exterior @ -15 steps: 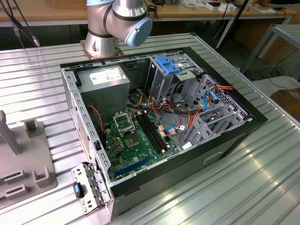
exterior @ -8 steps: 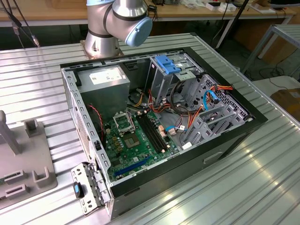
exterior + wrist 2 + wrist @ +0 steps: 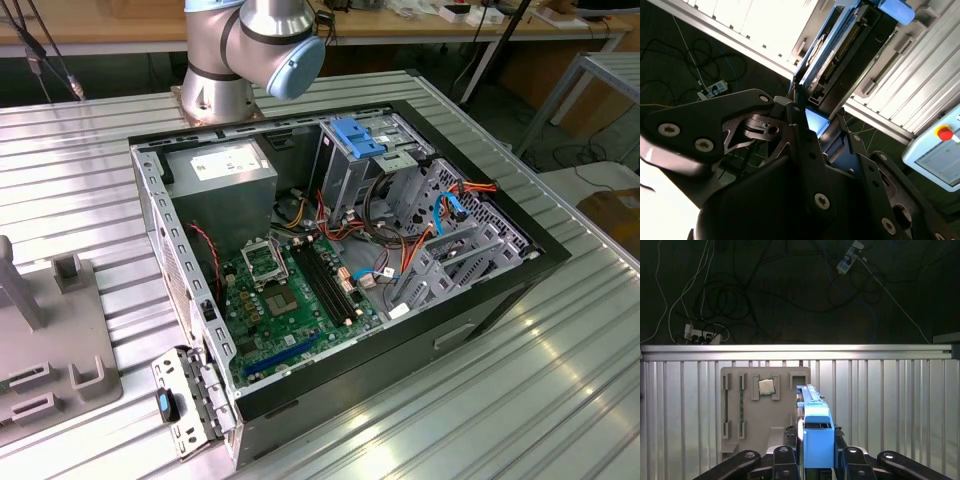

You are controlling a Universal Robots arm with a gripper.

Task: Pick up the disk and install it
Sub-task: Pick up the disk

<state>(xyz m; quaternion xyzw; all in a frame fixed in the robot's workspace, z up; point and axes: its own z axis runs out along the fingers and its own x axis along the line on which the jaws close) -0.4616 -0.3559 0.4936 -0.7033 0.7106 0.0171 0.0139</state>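
The disk [image 3: 817, 427] is a flat drive in a blue plastic rail frame, seen edge-on in both wrist views. My gripper [image 3: 817, 456] is shut on it, one black finger [image 3: 785, 455] on each side of its blue end. In the second wrist view the disk [image 3: 832, 50] sticks out beyond the gripper [image 3: 810, 112], over the ribbed metal table. In the exterior view the open computer case [image 3: 500, 290] lies on its side on the table, with empty grey drive cages [image 3: 440, 250] at the exterior view's right.
A grey fixture plate [image 3: 765, 415] with slots and a small square chip [image 3: 766, 386] lies below the disk, and also shows at the exterior view's left [image 3: 50, 350]. Inside the case are the power-supply box [image 3: 222, 170], a blue latch [image 3: 357, 135] and the motherboard [image 3: 290, 290]. Cables lie on the dark floor [image 3: 715, 295].
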